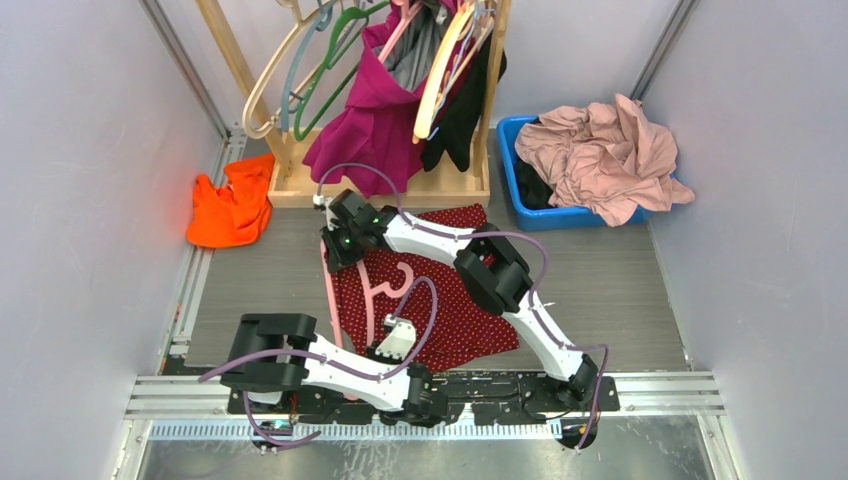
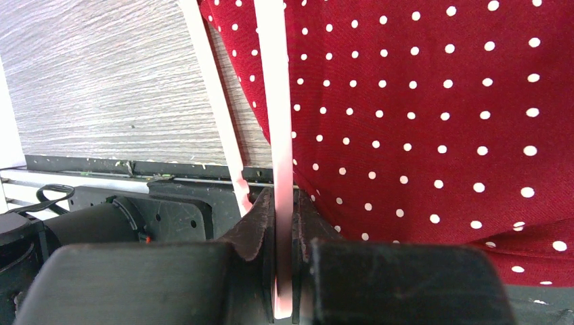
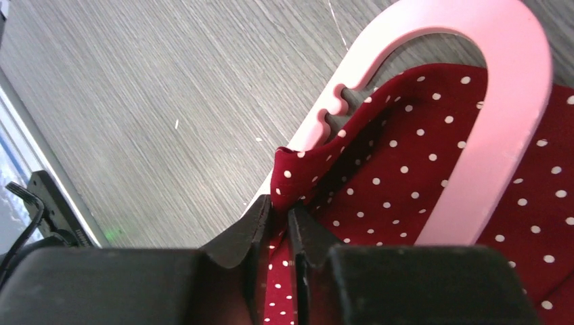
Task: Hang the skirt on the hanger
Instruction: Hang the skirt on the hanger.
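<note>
Since the skirt is lying spread on the table as thin, limp dotted cloth, it is looking light and floppy and likely to sag or slide off smooth plastic, so a pinch on a bunched edge is reading as the safest hold. The hanger is lying on top of it, thin, stiff and light, best taken on a straight bar. The right gripper is reaching across to the skirt's far left corner, wrist tipped down, jaws pinching a raised fold of skirt edge just beside the hanger's notches. The left gripper is sitting low at the near side, pointing forward along the table, jaws clamping tight on the hanger's bar
</note>
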`<state>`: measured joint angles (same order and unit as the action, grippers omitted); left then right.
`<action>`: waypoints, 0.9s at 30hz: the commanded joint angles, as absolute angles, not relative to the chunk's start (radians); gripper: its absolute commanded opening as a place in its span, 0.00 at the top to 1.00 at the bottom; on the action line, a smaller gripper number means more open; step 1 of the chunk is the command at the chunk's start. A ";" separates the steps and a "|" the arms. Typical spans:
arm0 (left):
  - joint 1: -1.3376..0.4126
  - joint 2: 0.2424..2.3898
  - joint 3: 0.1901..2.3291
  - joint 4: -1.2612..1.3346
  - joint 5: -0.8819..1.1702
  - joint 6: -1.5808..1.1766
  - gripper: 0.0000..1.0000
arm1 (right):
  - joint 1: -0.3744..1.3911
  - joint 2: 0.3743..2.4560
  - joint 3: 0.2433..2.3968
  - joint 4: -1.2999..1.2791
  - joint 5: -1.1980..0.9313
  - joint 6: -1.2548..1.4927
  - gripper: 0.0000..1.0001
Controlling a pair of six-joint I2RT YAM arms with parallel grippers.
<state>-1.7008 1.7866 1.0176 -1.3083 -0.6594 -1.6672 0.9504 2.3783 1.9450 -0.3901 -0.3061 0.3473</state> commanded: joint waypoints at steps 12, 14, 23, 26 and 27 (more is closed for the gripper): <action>-1.707 1.749 1.014 -1.175 -0.665 -1.712 1.00 | 0.952 2.242 1.957 -0.318 -0.370 0.365 0.99; -1.708 1.746 1.014 -1.179 -0.667 -1.714 1.00 | 0.948 2.224 1.946 -0.308 -0.373 0.367 0.99; -1.709 1.761 1.031 -1.167 -0.669 -1.703 1.00 | 0.914 2.174 1.931 -0.272 -0.404 0.390 0.98; -1.710 1.788 1.068 -1.158 -0.677 -1.681 1.00 | 0.908 2.187 1.948 -0.265 -0.422 0.401 0.99; -1.709 1.800 1.081 -1.157 -0.680 -1.675 1.00 | 0.907 2.191 1.953 -0.264 -0.426 0.404 0.99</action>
